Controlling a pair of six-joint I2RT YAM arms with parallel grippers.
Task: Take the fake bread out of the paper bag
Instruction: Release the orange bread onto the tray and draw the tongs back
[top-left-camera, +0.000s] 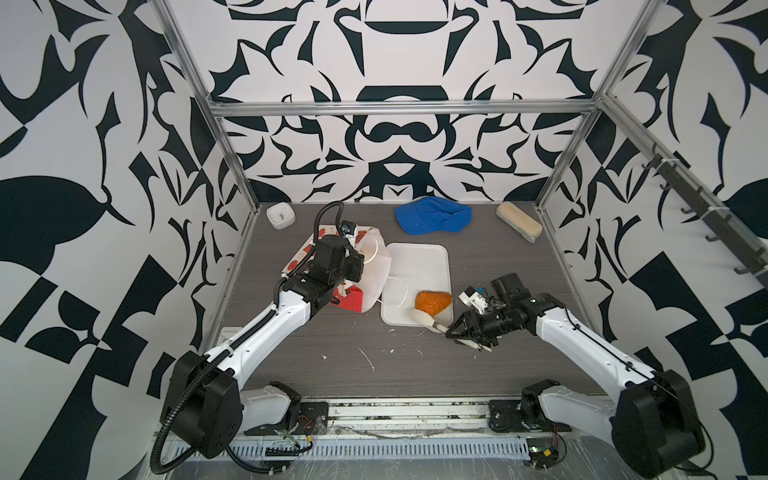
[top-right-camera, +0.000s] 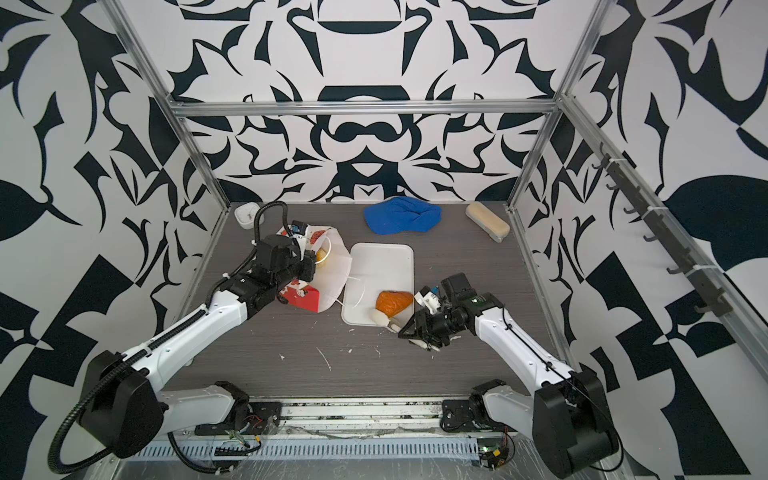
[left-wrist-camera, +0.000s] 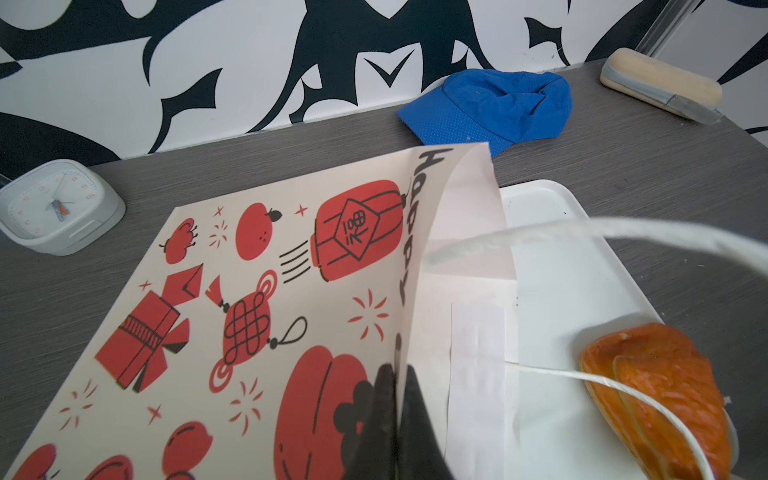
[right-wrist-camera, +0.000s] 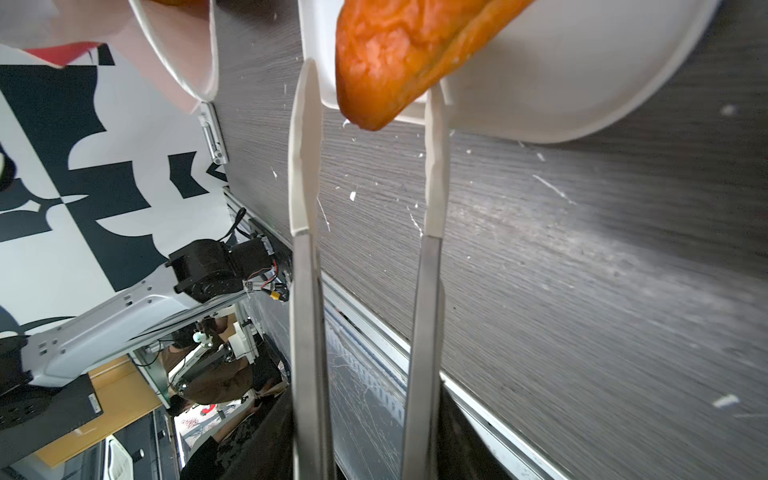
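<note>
The paper bag (top-left-camera: 376, 282) (top-right-camera: 338, 266) lies on its side with its white-lined mouth toward the white tray (top-left-camera: 415, 257) (top-right-camera: 382, 257). My left gripper (top-left-camera: 356, 266) (left-wrist-camera: 399, 395) is shut on the bag's printed upper wall (left-wrist-camera: 249, 291) and holds it lifted. A yellow piece of fake bread (top-right-camera: 321, 255) shows inside the mouth. An orange-brown pastry (top-left-camera: 433, 301) (top-right-camera: 394, 302) (right-wrist-camera: 407, 54) rests on the tray's near corner. My right gripper (top-left-camera: 459, 330) (right-wrist-camera: 365, 436) holds metal tongs (right-wrist-camera: 305, 291). Their white tips (right-wrist-camera: 305, 124) stand apart either side of the pastry's end.
A blue cap (top-left-camera: 432, 216) and a beige block (top-left-camera: 519, 221) lie along the back wall, and a white clock (top-left-camera: 280, 215) sits at the back left. A bag cord handle (top-left-camera: 399, 291) trails onto the tray. White scraps (top-left-camera: 368, 359) dot the near tabletop.
</note>
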